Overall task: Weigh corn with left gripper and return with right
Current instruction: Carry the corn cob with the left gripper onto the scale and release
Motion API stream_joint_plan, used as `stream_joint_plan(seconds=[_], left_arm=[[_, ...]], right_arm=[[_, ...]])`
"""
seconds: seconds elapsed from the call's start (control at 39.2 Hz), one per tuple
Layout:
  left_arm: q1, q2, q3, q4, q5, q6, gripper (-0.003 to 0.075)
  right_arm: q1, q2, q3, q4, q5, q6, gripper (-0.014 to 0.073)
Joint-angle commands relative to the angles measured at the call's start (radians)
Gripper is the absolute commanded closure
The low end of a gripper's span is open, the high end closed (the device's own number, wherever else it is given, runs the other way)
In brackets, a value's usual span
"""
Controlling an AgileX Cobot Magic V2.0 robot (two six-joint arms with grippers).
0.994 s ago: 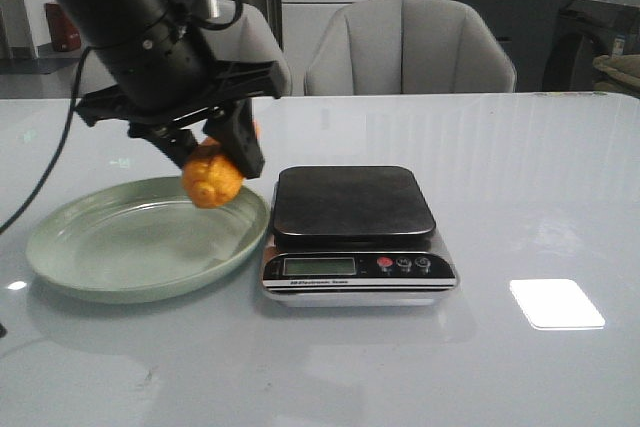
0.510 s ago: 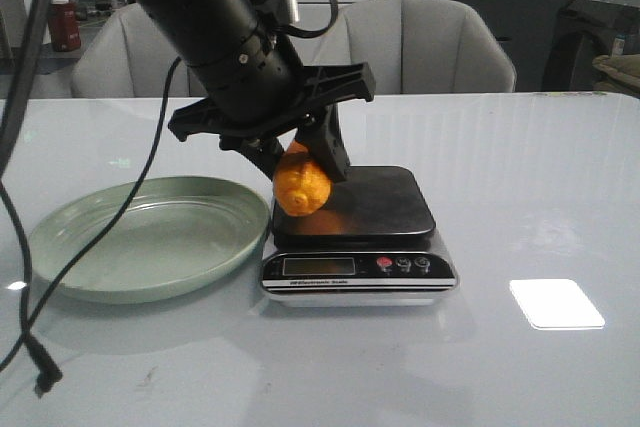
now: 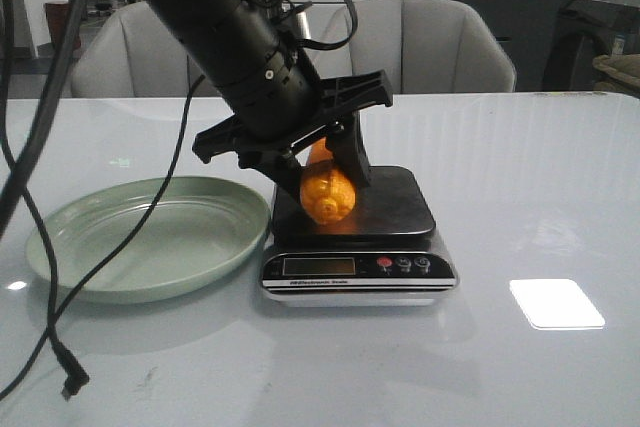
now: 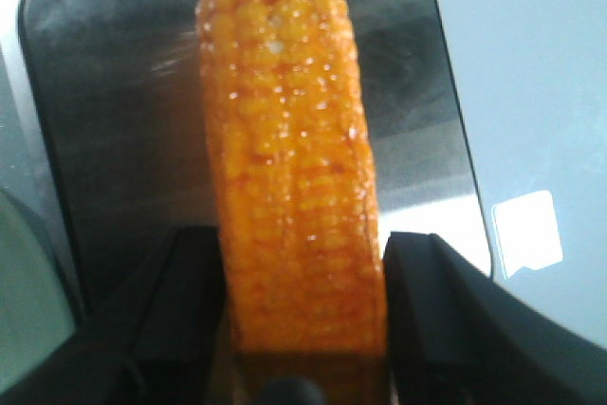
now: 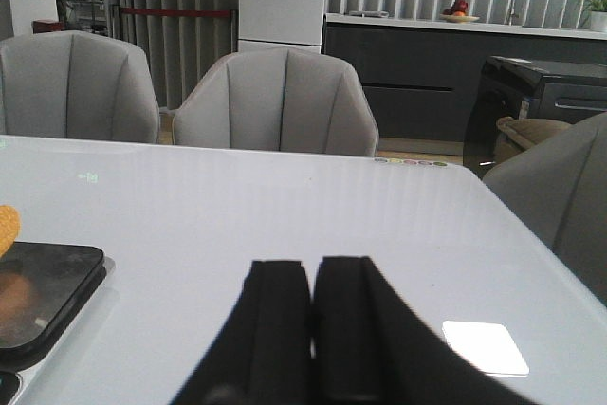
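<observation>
The orange-yellow corn (image 3: 328, 192) hangs tilted just over the left part of the scale's black platform (image 3: 385, 197), between the fingers of my left gripper (image 3: 322, 172), which is opening. In the left wrist view the corn (image 4: 289, 168) runs lengthwise between the two black fingers (image 4: 446, 301), with the platform (image 4: 114, 101) right below; whether it touches the platform I cannot tell. My right gripper (image 5: 312, 277) is shut with nothing in it, high over the table to the right of the scale (image 5: 38, 286). It is out of the front view.
A pale green plate (image 3: 90, 257) lies empty left of the scale, whose display and buttons (image 3: 355, 267) face the front. Black cables (image 3: 60, 277) trail from the left arm across the table's left side. Grey chairs (image 3: 410, 47) stand behind the table.
My left gripper has carried the corn rightward from above the plate to over the scale's platform and lowered it a little. The scale and the plate have not moved.
</observation>
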Motion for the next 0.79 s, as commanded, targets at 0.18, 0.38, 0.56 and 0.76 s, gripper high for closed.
stream_joint_plan(seconds=[0.18, 0.38, 0.56, 0.76], left_arm=[[-0.038, -0.053, -0.032, -0.037, -0.081, 0.005, 0.0308], [-0.047, -0.053, -0.032, -0.039, -0.094, 0.005, 0.0258], [-0.047, -0.053, -0.032, -0.039, -0.065, 0.005, 0.0168], [-0.045, -0.078, -0.034, -0.035, -0.066, 0.032, 0.0169]], right_arm=[[-0.004, -0.02, 0.011, -0.009, -0.076, -0.008, 0.0442], [-0.004, -0.02, 0.011, -0.009, -0.076, -0.008, 0.0442], [-0.004, -0.02, 0.011, -0.009, -0.076, -0.008, 0.0442], [-0.004, -0.02, 0.011, -0.009, -0.076, -0.008, 0.0442]])
